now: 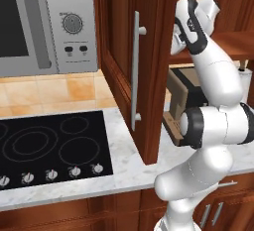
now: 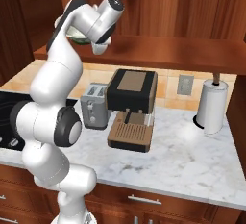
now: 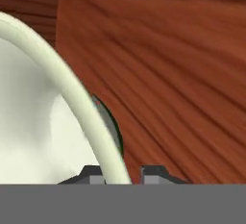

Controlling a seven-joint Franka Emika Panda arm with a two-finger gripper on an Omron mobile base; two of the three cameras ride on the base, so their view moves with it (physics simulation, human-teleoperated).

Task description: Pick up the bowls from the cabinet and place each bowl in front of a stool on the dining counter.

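Early stage: the gripper (image 3: 120,170) pinches the rim of the cream-inside bowl (image 3: 33,122) on the cabinet (image 1: 149,76) shelf; nothing has reached the dining counter yet

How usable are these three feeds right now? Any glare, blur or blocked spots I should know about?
Left base view: evenly lit, sharp, but the white arm covers the open reddish-brown wooden cabinet interior. Right base view: soft sheen on the white-grey marble worktop; the arm hides most of the pale green-rimmed bowl. Hand view: so close that the bowl's rim looks soft and oversized, with the jaws straddling it.
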